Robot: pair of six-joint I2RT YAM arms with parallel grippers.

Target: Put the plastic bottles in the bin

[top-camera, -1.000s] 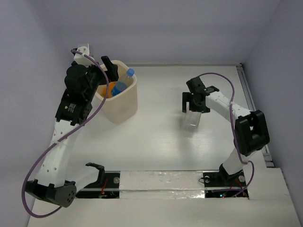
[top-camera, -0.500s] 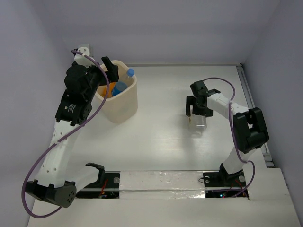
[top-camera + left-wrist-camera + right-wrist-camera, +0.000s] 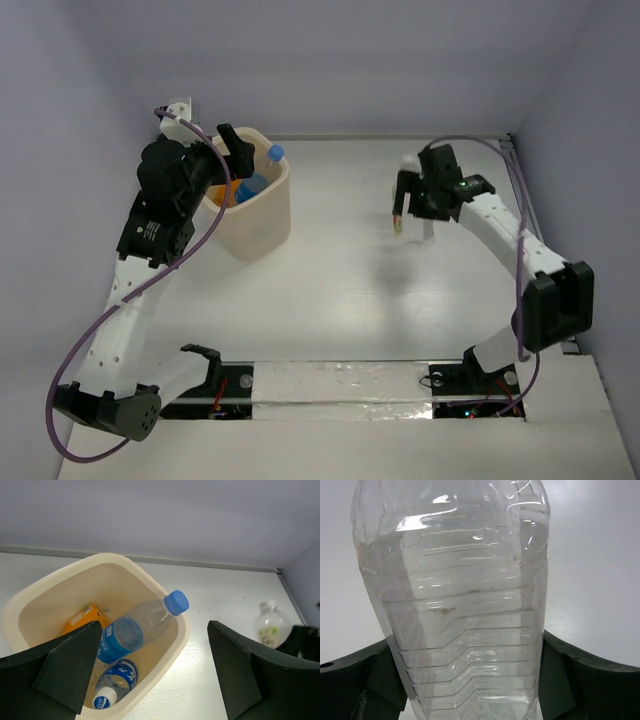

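The cream-beige bin [image 3: 262, 225] stands at the back left and also shows in the left wrist view [image 3: 186, 630]. In it lie a clear bottle with a blue cap and label [image 3: 142, 627], a smaller blue-labelled bottle [image 3: 111, 682] and an orange one [image 3: 82, 620]. My left gripper [image 3: 234, 158] is open and empty above the bin [image 3: 152, 630]. My right gripper [image 3: 412, 200] is shut on the large clear bottle [image 3: 465, 600], held off the table at the back right. Its white cap [image 3: 409, 162] points away from me. The bottle also shows in the left wrist view [image 3: 271, 626].
A metal rail [image 3: 522, 200] runs along the table's right edge. A taped strip [image 3: 340, 385] lies between the arm bases at the near edge. The back wall stands just behind the bin.
My right gripper has closed on the large bottle, lifted it off the table and moved it back. The left arm and the bin have not moved.
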